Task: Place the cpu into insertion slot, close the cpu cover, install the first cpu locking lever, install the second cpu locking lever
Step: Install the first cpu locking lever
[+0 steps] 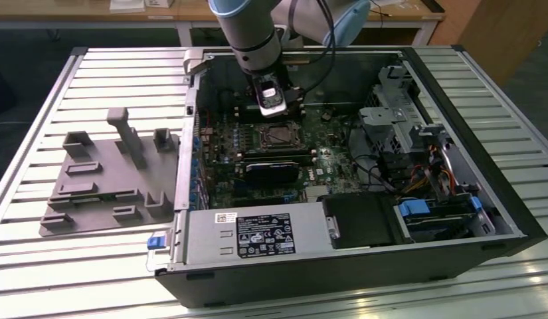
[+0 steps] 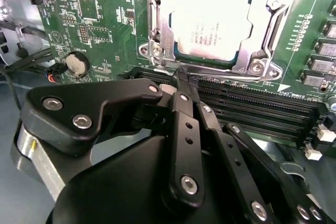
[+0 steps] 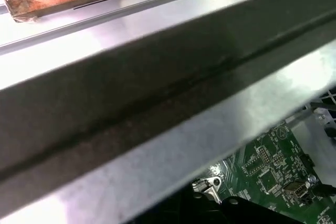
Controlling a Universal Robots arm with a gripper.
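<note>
Your claw (image 2: 184,80) was clenched, its black fingers (image 2: 181,129) pressed together with nothing visible between them. Its tip stood at the near edge of the cpu cover (image 2: 163,35), just beside the long black memory slots (image 2: 252,108). A thin metal rod ran along that edge. You could not tell whether the tip touched the rod, because the fingers themselves hid the contact spot.

The cpu (image 2: 212,22) lay flat in the insertion slot (image 1: 278,136), its silver-grey top showing through the window of the cover. The cover lay down flat around the chip. The far edge of the cover and chip was cut off in the second wrist view. The state of the locking levers was hard to make out there.

In the exterior view your arm (image 1: 252,33) reached down into the open computer case (image 1: 486,219), with the claw (image 1: 274,106) just above the slot. The case sat on the slatted surface (image 1: 79,80), with a grey moulded fixture (image 1: 96,186) beside it toward the exterior view's left.

In the first wrist view a blurred metal beam (image 3: 157,103) of the case blocked most of the scene, leaving a corner of the green circuit board (image 3: 268,166) in sight.
</note>
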